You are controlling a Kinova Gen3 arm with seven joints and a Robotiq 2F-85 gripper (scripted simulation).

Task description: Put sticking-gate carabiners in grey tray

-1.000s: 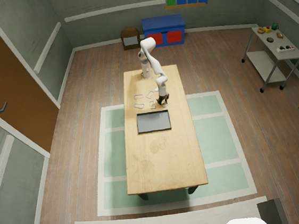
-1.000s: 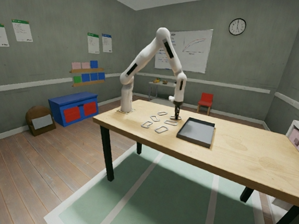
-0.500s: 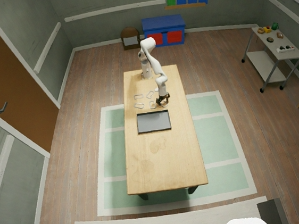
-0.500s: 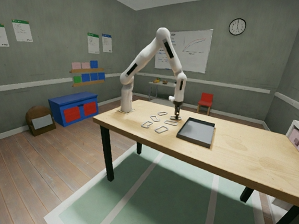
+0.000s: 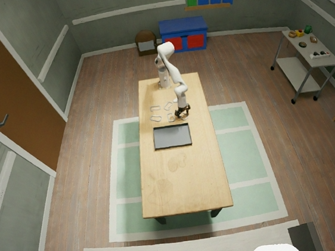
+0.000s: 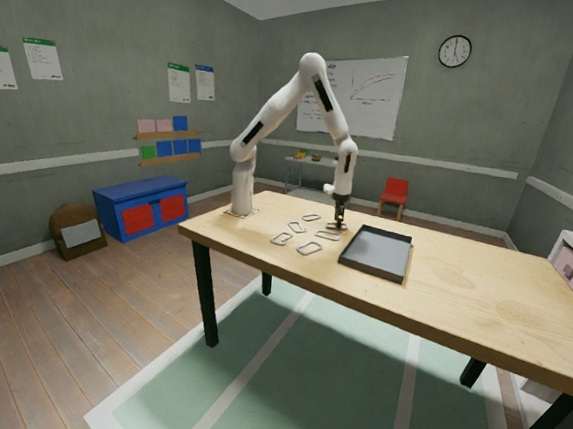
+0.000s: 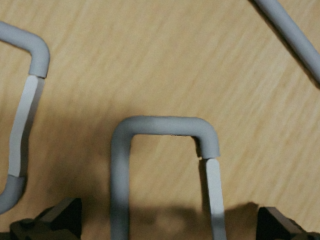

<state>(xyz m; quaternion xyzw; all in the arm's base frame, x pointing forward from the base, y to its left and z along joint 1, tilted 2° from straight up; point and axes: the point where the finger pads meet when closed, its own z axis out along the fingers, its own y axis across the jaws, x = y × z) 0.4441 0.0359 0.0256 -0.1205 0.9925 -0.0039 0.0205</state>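
Our claw [image 5: 183, 112] [image 6: 338, 225] [image 7: 169, 223] stands wide open over the pale wooden bench [image 5: 187, 190] [image 6: 456, 300] [image 7: 160, 70], whose legs rest on a green, white-striped rug [image 5: 242, 156] [image 6: 281, 388].

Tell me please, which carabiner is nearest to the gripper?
The carabiner between the open fingers of the gripper; the other carabiners lie outside them.

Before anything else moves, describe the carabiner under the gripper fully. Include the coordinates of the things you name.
The carabiner [image 7: 166, 125] is a rounded grey loop, metal-looking, with a paler straight gate [image 7: 215, 190] along one long side. It lies flat on the table [image 5: 184, 190] [image 6: 456, 300], outside the tray, between the gripper's spread fingers, apparently untouched. The gate looks closed; its far end is out of frame.
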